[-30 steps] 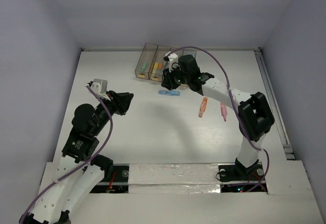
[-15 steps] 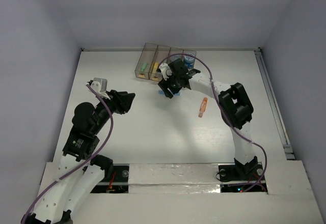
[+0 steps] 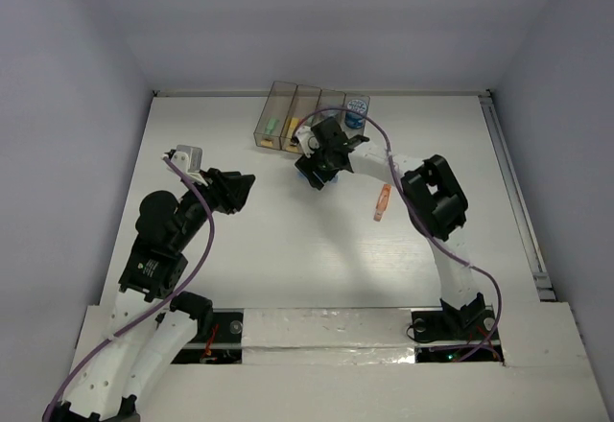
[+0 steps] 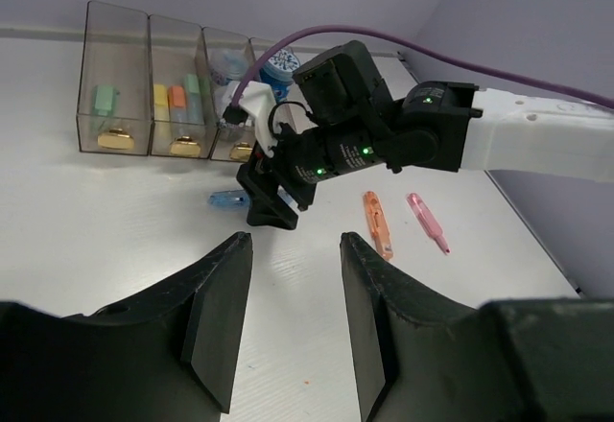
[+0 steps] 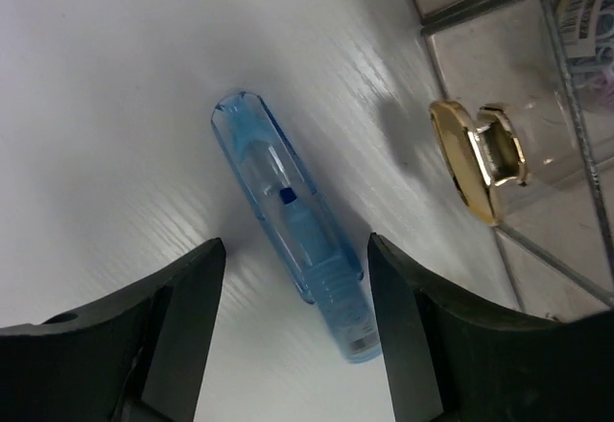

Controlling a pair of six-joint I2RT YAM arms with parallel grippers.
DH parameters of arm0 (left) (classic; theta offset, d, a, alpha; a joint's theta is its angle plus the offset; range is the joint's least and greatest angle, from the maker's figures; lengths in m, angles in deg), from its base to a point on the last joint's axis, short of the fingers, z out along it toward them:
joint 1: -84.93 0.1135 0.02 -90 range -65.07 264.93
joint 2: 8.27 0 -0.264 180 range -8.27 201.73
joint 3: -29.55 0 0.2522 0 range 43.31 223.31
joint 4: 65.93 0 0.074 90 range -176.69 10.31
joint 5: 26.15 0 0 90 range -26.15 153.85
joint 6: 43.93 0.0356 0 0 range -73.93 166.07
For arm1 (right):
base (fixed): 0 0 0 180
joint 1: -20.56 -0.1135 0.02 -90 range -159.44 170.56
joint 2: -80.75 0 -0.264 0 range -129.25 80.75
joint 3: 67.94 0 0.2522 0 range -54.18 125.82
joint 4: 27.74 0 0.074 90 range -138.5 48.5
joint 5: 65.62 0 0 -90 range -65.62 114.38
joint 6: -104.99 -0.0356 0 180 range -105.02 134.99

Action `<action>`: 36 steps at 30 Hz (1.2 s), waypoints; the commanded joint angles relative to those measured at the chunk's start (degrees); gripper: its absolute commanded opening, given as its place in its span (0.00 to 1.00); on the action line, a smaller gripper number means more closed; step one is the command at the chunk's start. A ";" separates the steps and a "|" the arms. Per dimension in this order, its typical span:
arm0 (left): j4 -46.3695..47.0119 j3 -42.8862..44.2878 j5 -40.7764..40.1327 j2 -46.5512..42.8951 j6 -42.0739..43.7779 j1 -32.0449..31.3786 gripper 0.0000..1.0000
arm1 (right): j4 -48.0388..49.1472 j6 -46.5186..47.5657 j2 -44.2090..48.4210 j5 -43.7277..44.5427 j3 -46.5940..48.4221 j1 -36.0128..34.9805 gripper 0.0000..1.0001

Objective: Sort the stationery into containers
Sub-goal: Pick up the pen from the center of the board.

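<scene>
A blue marker stick (image 5: 288,240) lies flat on the white table just in front of the containers (image 3: 275,117). My right gripper (image 5: 295,283) is open and low over it, one finger on each side, not touching. It covers most of the stick in the top view (image 3: 318,173). An orange stick (image 3: 382,201) and a pink stick (image 4: 427,221) lie further right. The bins hold a green stick (image 4: 104,99), mixed sticks (image 4: 177,101) and blue rolls (image 4: 278,60). My left gripper (image 4: 293,245) hangs open and empty at the left (image 3: 240,188).
A gold label clip (image 5: 477,158) on a bin's end is close to my right fingers. The purple cable (image 3: 379,139) loops over the right arm. White walls enclose the table; a rail (image 3: 513,192) runs along its right edge.
My right gripper has come down to the blue stick and opened wide. My left gripper has opened a little. The right arm now hides the pink stick from above.
</scene>
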State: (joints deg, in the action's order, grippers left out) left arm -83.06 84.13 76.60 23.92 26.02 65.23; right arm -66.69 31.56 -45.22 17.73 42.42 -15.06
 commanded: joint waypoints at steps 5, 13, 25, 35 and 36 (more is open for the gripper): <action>3.03 -0.56 1.84 0.25 -0.25 0.81 0.39 | 4.97 -8.64 0.81 0.86 -3.42 -4.64 0.55; 3.03 -0.74 2.27 -0.02 -0.60 0.81 0.38 | 6.90 -20.26 2.49 2.96 -4.22 -8.51 0.43; 3.03 -1.18 2.80 0.68 -1.83 0.81 0.32 | 7.00 -21.15 -2.17 6.30 0.52 -8.51 0.57; 7.15 -4.16 6.93 3.41 -7.01 0.81 0.24 | 8.31 -21.06 -2.79 9.82 2.55 -8.51 0.23; 7.94 -4.78 6.85 3.32 -8.50 0.81 0.23 | 8.66 -21.41 -2.35 10.08 1.85 -8.51 0.20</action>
State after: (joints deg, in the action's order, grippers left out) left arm -79.39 81.00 81.65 26.95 20.97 65.69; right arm -59.48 10.73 -47.27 25.99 43.16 -23.08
